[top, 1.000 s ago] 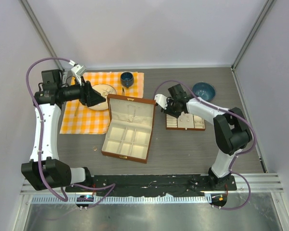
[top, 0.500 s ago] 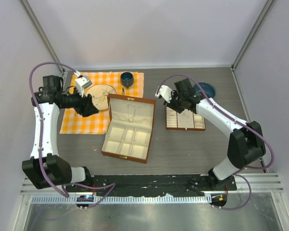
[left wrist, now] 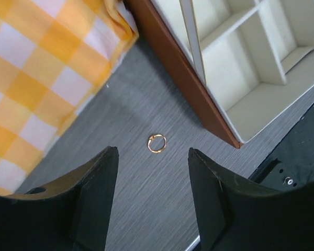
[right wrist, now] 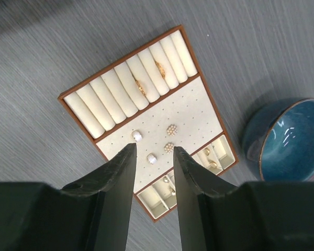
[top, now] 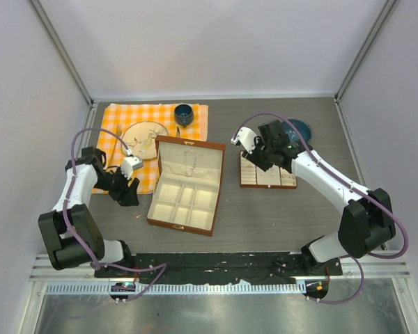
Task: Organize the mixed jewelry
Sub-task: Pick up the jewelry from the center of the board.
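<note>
Left gripper (left wrist: 152,154), fingers apart, hovers over gold ring (left wrist: 157,143) on counter (left wrist: 131,201) beside jewelry box (left wrist: 180,76). Recommend straight descent, ring centred before closing. Right gripper (right wrist: 154,148) slightly apart, empty.

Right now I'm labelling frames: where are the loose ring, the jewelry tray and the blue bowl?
loose ring (left wrist: 149,144), left wrist view, left side of its band.
jewelry tray (right wrist: 191,107), right wrist view, bare cream panel.
blue bowl (right wrist: 290,138), right wrist view, inner wall.

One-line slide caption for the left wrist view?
Open left gripper hovers over a small gold ring on the table beside the brown box.
</note>
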Robot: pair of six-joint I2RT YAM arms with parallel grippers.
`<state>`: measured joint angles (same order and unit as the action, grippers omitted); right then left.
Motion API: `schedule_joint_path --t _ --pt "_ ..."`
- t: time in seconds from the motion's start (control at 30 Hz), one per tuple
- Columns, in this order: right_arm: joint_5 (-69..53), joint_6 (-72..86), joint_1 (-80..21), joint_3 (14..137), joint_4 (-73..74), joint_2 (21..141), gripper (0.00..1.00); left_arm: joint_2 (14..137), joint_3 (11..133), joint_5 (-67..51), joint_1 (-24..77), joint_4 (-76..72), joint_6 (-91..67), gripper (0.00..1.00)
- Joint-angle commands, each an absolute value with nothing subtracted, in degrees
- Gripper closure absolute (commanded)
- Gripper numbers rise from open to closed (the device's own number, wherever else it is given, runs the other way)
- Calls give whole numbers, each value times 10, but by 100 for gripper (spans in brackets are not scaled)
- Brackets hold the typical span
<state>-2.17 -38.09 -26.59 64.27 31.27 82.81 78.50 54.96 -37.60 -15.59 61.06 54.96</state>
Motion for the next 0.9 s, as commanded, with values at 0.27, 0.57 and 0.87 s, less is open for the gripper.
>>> schedule_joint_path --t 0.27,0.57,0.87 --pt "-30 -349 -270 638 310 808 59 722 399 -264 -114 427 576 42" --pt "-28 -349 -269 635 319 801 60 727 382 -236 -84 387 578 45" --pt "-26 -352 -269 632 322 802 60 707 360 -226 -73 382 586 49"
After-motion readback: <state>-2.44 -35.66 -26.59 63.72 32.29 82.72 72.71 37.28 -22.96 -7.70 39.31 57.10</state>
